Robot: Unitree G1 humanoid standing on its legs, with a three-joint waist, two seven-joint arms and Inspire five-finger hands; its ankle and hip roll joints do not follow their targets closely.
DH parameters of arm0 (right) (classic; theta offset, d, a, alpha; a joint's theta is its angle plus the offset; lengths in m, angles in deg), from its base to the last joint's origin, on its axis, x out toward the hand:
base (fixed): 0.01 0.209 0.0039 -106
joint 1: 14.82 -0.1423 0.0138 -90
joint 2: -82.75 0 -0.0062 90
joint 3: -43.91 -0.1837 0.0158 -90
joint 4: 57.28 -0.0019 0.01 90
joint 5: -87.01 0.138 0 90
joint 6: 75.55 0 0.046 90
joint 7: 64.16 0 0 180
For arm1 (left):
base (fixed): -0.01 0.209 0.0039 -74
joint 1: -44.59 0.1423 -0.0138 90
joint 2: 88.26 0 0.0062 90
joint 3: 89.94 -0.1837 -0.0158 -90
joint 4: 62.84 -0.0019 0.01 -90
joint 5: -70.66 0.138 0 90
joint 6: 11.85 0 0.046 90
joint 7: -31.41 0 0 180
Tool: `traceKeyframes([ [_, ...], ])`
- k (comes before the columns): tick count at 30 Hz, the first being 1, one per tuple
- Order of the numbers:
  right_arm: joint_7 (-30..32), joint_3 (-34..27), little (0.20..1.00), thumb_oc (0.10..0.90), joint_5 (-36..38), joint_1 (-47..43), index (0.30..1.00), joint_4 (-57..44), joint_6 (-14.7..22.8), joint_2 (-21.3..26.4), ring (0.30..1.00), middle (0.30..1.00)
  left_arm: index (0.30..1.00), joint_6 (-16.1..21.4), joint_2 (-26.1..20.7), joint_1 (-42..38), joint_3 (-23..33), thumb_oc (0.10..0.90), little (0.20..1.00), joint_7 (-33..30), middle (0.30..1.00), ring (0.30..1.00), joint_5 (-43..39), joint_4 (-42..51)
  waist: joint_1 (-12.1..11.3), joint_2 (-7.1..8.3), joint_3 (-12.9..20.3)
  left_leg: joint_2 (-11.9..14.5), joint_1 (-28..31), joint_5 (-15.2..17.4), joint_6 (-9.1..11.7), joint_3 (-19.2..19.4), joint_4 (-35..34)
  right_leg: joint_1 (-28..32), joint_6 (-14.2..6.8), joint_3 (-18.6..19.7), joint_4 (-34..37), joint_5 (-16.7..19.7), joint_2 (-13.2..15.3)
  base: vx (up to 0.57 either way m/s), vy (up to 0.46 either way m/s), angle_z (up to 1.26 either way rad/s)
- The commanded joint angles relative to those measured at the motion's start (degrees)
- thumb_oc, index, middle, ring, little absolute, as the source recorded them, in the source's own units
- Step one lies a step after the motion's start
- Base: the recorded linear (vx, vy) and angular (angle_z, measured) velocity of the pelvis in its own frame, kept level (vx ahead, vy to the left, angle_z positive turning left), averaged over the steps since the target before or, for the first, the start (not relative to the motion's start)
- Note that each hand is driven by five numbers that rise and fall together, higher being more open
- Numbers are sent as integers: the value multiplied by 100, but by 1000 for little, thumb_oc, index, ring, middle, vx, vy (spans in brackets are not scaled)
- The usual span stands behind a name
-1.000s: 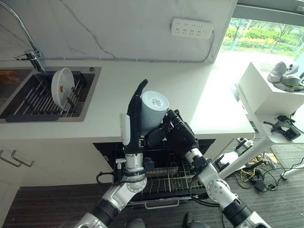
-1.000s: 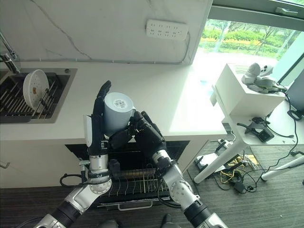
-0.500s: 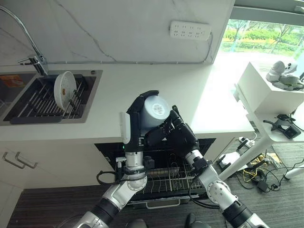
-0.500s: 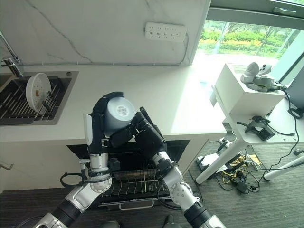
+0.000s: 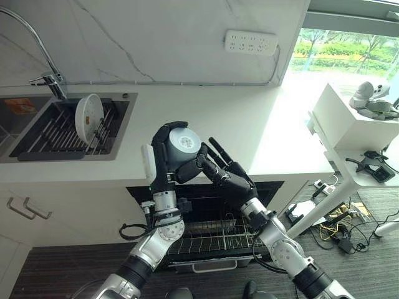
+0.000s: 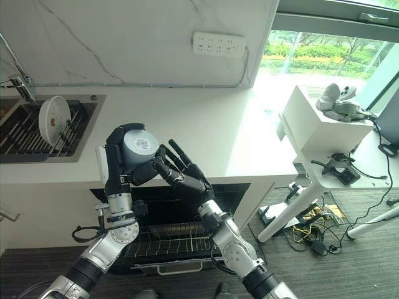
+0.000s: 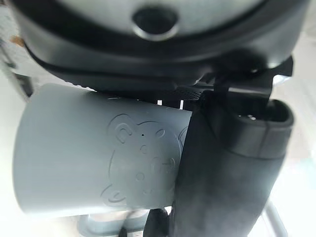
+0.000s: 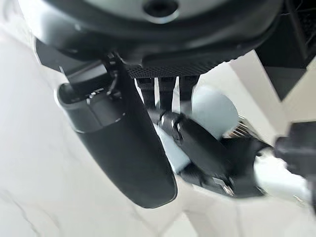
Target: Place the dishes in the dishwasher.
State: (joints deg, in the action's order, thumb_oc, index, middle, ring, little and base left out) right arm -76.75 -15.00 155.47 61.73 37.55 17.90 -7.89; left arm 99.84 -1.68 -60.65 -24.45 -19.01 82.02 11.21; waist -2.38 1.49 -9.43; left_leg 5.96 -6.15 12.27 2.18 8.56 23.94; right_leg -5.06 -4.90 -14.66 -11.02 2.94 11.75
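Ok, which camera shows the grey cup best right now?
The left wrist view: the grey cup fills it side-on in the left hand, embossed bear visible. Both eye views show its base between the curled fingers; the right wrist view catches part of it past the open right hand.

Kitchen: sink (image 5: 37, 134), dishwasher rack (image 5: 212, 240).

Grey cup (image 5: 182, 148) in left hand (image 5: 163, 156), above open dishwasher rack (image 5: 215, 240); right hand (image 5: 227, 174) just right of cup. White plate (image 5: 88, 115) upright in sink rack (image 5: 59, 131), far left. Power strip (image 5: 251, 42) on wall behind counter (image 5: 249, 124).
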Motion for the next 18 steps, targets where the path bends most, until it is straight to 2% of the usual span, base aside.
traceKeyframes([
  [1, -1280, 925, 900, 800, -752, -1393, 900, -1386, -258, -852, 900, 900, 300, 561, 431, -948, -1684, 400, 300, 1185, 300, 300, 616, 394, -45, 90, 190, -70, 355, 326, -80, -119, -675, 246, -469, 354, -617, -1371, 56, 0, 0, 0],
  [7, -1019, 840, 900, 800, -1175, -1585, 900, -1385, -97, -741, 900, 900, 300, 546, 396, -947, -1713, 400, 300, 1288, 300, 300, 677, 440, -59, 94, 206, -69, 356, 329, -73, -128, -675, 256, -470, 349, -617, -1379, 60, 2, -1, 1],
  [11, -366, 685, 900, 800, -1842, -1751, 900, -1324, 283, -608, 900, 900, 300, 497, 359, -987, -1738, 400, 300, 1300, 300, 300, 603, 424, -29, 84, 199, -74, 372, 334, -78, -126, -675, 260, -463, 366, -617, -1374, 61, 0, 0, 0],
  [14, -12, 510, 900, 800, -1973, -1778, 900, -1297, 516, -531, 900, 900, 300, 368, 370, -914, -1664, 400, 300, 1593, 300, 300, -168, 434, -17, 63, 193, -79, 382, 330, -74, -140, -675, 267, -462, 385, -617, -1377, 55, 5, 10, 0],
  [18, 457, 113, 900, 800, -2444, -1664, 900, -1465, 843, -369, 900, 900, 300, 423, 510, -620, -1350, 400, 300, 2181, 300, 300, -1627, 425, 24, 36, 175, -61, 401, 323, -76, -130, -675, 273, -456, 382, -617, -1369, 58, 2, 8, 0],
])
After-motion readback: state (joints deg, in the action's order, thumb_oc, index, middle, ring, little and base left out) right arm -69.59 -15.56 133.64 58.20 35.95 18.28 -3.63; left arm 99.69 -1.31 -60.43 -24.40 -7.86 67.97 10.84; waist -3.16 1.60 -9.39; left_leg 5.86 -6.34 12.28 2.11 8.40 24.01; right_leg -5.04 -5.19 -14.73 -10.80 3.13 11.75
